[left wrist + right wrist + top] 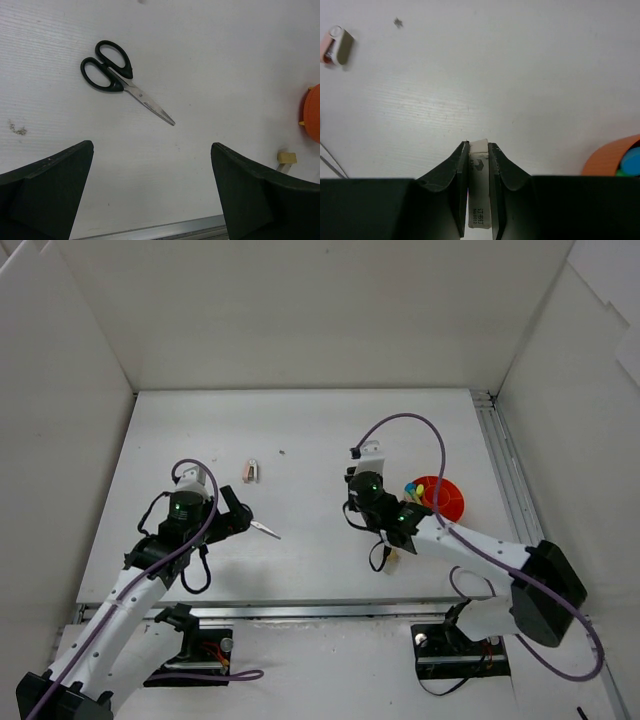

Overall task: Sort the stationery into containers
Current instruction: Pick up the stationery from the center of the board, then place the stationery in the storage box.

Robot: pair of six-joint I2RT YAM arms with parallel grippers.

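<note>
In the right wrist view my right gripper (pixel 479 146) is shut on a small white printed box of staples, held upright well above the table. The round orange-red container (pixel 455 510) stands to its right, with coloured pen caps showing inside; its rim (pixel 610 157) shows at the right edge of that view. Black-handled scissors (pixel 112 75) lie on the table ahead of my left gripper (pixel 152 145), which is open with nothing between its fingers. From above, only the scissors' blade (pixel 266 531) shows beside the left gripper (pixel 240 515).
A pinkish-and-white clip (pixel 251 471) lies at the mid-back of the table, also at the top left of the right wrist view (pixel 337 46). A small beige piece (pixel 287 158) lies near the container (pixel 312 112). White walls enclose the table on three sides.
</note>
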